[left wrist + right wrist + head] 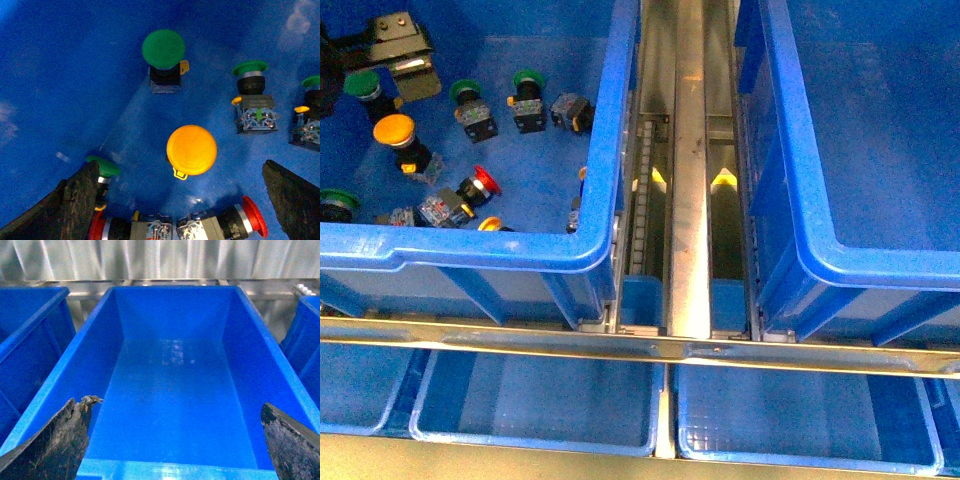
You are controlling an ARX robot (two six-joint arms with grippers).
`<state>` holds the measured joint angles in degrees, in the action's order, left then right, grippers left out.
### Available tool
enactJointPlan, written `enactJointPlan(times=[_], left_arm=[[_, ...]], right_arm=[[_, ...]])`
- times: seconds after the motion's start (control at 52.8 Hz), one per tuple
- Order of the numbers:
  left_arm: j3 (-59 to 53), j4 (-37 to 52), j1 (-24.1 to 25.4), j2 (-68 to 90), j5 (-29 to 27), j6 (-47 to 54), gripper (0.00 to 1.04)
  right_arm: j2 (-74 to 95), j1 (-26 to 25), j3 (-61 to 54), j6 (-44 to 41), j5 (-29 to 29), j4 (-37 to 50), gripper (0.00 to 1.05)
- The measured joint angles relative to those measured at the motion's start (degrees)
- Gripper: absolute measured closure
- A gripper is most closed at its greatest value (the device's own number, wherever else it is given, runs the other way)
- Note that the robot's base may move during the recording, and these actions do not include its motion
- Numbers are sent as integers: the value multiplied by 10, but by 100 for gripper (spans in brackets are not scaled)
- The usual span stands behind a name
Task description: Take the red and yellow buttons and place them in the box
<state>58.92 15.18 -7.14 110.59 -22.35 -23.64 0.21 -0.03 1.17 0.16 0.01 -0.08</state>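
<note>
1. Left hand [180, 167]: fingers spread wide, holding nothing. It hangs inside the source crate [470, 252], pointed down at the crate floor.
2. Yellow button [191, 150]: stands upright with its cap facing the wrist camera, between the two fingers and apart from both. Judgement: the hand is lined up this way so the fingers can drop on either side of the cap and close on it.
3. Red button [252, 224]: lies on its side near the yellow one, cap close to one finger. A second red button [96, 229] shows by the other finger, partly hidden. Their bodies lie end to end. Risk, as I judge it: a descending finger may strike either one.
4. Green-capped switches [163, 48]: stand round about, clear of the yellow cap. Not wanted.
5. Box [798, 180]: sits to the right of the source crate, across a metal rail [690, 150]. Doubled rim; no button visible in it. Judgement: the task is at or near its start.
6. Right hand [174, 404]: fingers wide, empty, looking into a deep blue crate with a bare floor, probably the box. It does not appear in the front view.
7. Next move, judged: lower, close on the yellow button, lift straight up, then cross the rail.
</note>
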Motion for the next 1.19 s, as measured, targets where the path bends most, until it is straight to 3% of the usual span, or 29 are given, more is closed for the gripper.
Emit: enactJointPlan(times=[0.341,1.003,1.192], left_arm=[[98,-12,4,114,29,14,8],[130,-20,19,154,53,24,8],[130,-21,21,154,57,24,39]], right_arm=[[0,0,0,0,0,0,6],[0,0,0,0,0,0,6],[0,0,0,0,0,0,6]])
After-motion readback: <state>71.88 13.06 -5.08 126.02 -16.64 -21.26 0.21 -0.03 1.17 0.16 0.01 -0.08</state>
